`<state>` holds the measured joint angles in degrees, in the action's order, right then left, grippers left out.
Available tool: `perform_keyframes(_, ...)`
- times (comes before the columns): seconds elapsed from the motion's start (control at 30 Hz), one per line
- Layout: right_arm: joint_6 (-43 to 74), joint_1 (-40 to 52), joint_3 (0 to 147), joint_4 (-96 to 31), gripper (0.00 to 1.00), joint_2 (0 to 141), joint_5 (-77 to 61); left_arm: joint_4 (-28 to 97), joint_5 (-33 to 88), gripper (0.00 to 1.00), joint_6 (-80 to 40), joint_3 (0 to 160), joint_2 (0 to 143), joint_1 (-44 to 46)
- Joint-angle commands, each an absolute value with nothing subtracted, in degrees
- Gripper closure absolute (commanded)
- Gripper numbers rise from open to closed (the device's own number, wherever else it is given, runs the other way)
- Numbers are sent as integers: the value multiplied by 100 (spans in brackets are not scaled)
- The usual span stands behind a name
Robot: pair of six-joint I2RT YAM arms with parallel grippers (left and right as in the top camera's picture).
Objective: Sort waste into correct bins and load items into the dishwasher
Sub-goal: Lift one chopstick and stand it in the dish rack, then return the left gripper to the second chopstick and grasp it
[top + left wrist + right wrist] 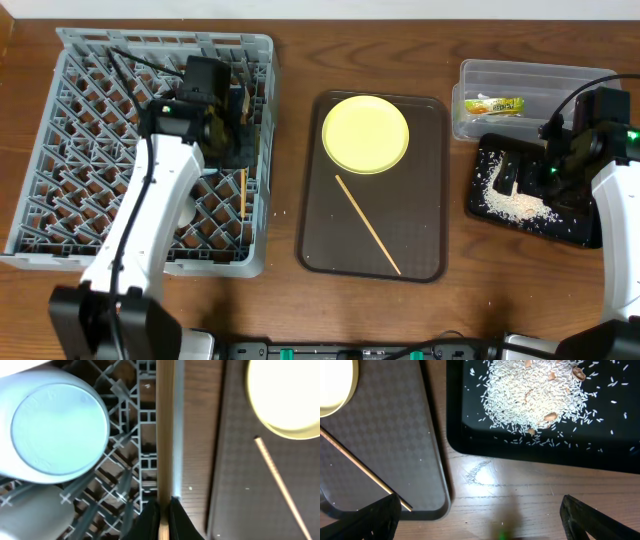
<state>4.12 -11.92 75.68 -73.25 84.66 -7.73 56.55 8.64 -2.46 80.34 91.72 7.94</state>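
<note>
Rack (70,120) grey, open lattice. Plate (365,133) plain yellow. Cup (57,427) light blue. Chopstick on tray (367,224) and chopstick at rack edge (164,420) both pale tan wood. Serving tray (390,430) dark brown, fine checker texture. Bin tray (465,440) black; rice (530,395) white with tan bits. Tub (530,66) clear; wrapper (495,104) yellow-green, printed. Table (290,40) brown woodgrain.

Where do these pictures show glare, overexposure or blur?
Overhead: even light, sharp, the yellow plate bright but not washed out. Left wrist: the plate is overexposed almost to white; the light blue cup looks soft. Right wrist: a pale glare patch on the bare table; the rice is sharp.
</note>
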Motion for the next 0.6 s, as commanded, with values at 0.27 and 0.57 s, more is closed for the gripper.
perform_keyframes(0.27, 464, -1199, 7592, -7371, 1, 8385, -797, 5704, 886, 51, -8, 8049, 9719, 742)
perform_keyframes(0.57, 464, -1199, 7592, -7349, 1, 8385, -797, 5695, 1815, 49, -1055, 8049, 9161, 1623)
